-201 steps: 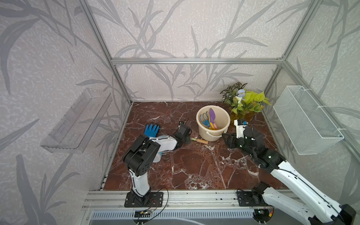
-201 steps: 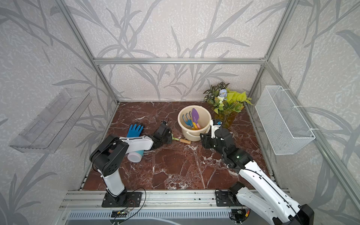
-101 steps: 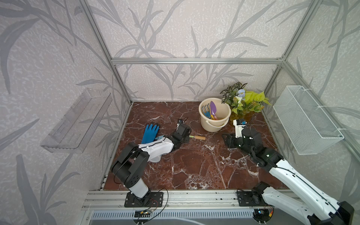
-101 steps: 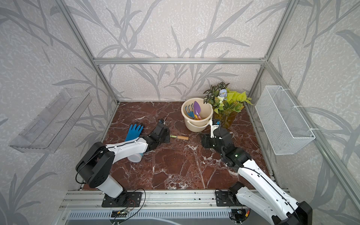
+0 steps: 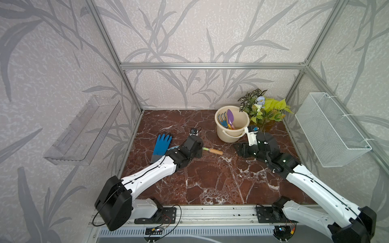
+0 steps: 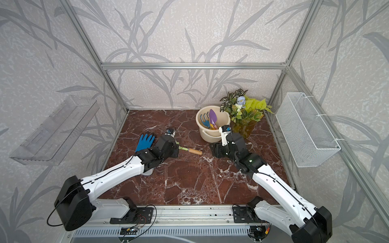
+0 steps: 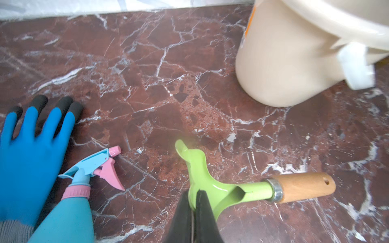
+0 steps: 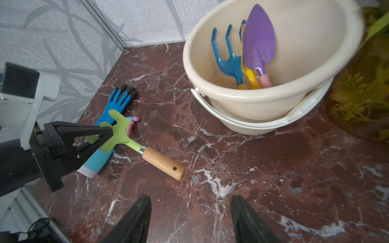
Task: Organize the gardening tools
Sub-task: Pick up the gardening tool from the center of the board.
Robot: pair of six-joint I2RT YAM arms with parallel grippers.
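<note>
**A:** Where's the rake (image 8: pixel 134 145)?

**B:** Between my arms, short of the bucket (image 8: pixel 252 101) — my left gripper (image 7: pixel 194 192) is pinching its green head, with the handle pointing at my right arm.

**A:** And the right gripper (image 8: pixel 190 202)?

**B:** Spread, empty, high over the floor.

**A:** What could go wrong?

**B:** I hold it at one end, so the wooden handle may sag and twist it out — or clip the bucket's rim and tip it.
</note>
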